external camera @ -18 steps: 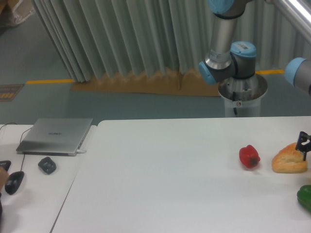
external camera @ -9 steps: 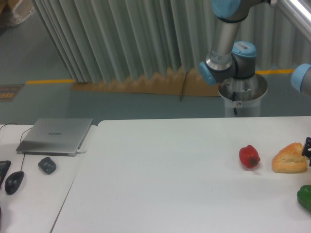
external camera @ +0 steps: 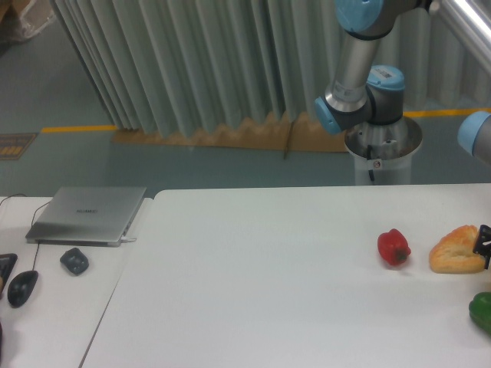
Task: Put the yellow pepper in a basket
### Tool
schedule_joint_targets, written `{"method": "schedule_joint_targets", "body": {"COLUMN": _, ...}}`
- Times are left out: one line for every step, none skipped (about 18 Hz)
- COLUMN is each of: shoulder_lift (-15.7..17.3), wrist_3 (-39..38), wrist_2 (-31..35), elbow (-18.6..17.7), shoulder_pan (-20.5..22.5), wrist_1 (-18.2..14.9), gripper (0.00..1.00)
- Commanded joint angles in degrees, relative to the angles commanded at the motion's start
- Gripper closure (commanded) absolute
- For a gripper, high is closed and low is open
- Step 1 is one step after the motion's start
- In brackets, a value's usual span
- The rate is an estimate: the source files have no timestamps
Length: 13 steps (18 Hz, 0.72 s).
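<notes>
No yellow pepper and no basket show in this view. Only a small black tip of my gripper (external camera: 484, 239) pokes in at the right edge. It sits just over the right end of a yellow-orange, bread-like piece (external camera: 457, 250). The rest of the gripper is cut off by the frame, so its jaws cannot be read. The arm's grey and blue links (external camera: 360, 84) rise behind the table.
A red pepper (external camera: 393, 246) lies left of the bread-like piece. A green pepper (external camera: 482, 310) is half cut off at the right edge. On the left side table are a closed laptop (external camera: 87, 213), a dark small object (external camera: 74, 261) and a mouse (external camera: 21, 287).
The black gripper tip has slid right, almost out of frame. The upper arm link shifted slightly right. A hand at the far left by the mouse has withdrawn.
</notes>
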Motion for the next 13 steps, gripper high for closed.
{"method": "schedule_joint_targets", "body": {"shoulder_lift": 0.17, "wrist_3": -0.09, "wrist_2": 0.00, "elbow": -0.17, "shoulder_pan": 0.00, "wrist_1": -0.09, "gripper": 0.34}}
{"method": "schedule_joint_targets", "body": {"shoulder_lift": 0.26, "wrist_3": -0.09, "wrist_2": 0.00, "elbow": -0.26, "shoulder_pan": 0.00, "wrist_1": -0.09, "gripper": 0.50}}
{"method": "schedule_joint_targets", "body": {"shoulder_lift": 0.35, "wrist_3": 0.09, "wrist_2": 0.00, "elbow": -0.26, "shoulder_pan": 0.00, "wrist_1": -0.26, "gripper": 0.53}}
{"method": "schedule_joint_targets", "body": {"shoulder_lift": 0.61, "wrist_3": 0.09, "wrist_2": 0.00, "elbow": -0.26, "shoulder_pan": 0.00, "wrist_1": -0.35, "gripper": 0.58}}
{"method": "schedule_joint_targets", "body": {"shoulder_lift": 1.14, "wrist_3": 0.09, "wrist_2": -0.09, "elbow": -0.09, "shoulder_pan": 0.09, "wrist_1": -0.61, "gripper": 0.58}}
{"method": "schedule_joint_targets", "body": {"shoulder_lift": 1.32, "wrist_3": 0.17, "wrist_2": -0.26, "elbow": -0.17, "shoulder_pan": 0.09, "wrist_1": -0.62, "gripper": 0.58}}
{"method": "schedule_joint_targets", "body": {"shoulder_lift": 1.49, "wrist_3": 0.17, "wrist_2": -0.26, "elbow": -0.18, "shoulder_pan": 0.09, "wrist_1": -0.79, "gripper": 0.58}}
{"method": "schedule_joint_targets", "body": {"shoulder_lift": 2.02, "wrist_3": 0.17, "wrist_2": -0.26, "elbow": 0.00, "shoulder_pan": 0.17, "wrist_1": -0.79, "gripper": 0.58}}
{"method": "schedule_joint_targets", "body": {"shoulder_lift": 2.63, "wrist_3": 0.17, "wrist_2": -0.26, "elbow": 0.26, "shoulder_pan": 0.35, "wrist_1": -1.66, "gripper": 0.58}}
{"method": "schedule_joint_targets", "body": {"shoulder_lift": 4.12, "wrist_3": 0.35, "wrist_2": -0.52, "elbow": 0.87, "shoulder_pan": 0.44, "wrist_1": -3.85, "gripper": 0.58}}
{"method": "schedule_joint_targets", "body": {"shoulder_lift": 4.91, "wrist_3": 0.52, "wrist_2": -0.79, "elbow": 0.97, "shoulder_pan": 0.44, "wrist_1": -4.74, "gripper": 0.58}}
{"method": "schedule_joint_targets", "body": {"shoulder_lift": 6.05, "wrist_3": 1.14, "wrist_2": -1.49, "elbow": 0.97, "shoulder_pan": 0.09, "wrist_1": -5.97, "gripper": 0.58}}
{"method": "schedule_joint_targets", "body": {"shoulder_lift": 7.11, "wrist_3": 2.36, "wrist_2": -1.58, "elbow": 1.05, "shoulder_pan": -0.09, "wrist_1": -6.76, "gripper": 0.58}}
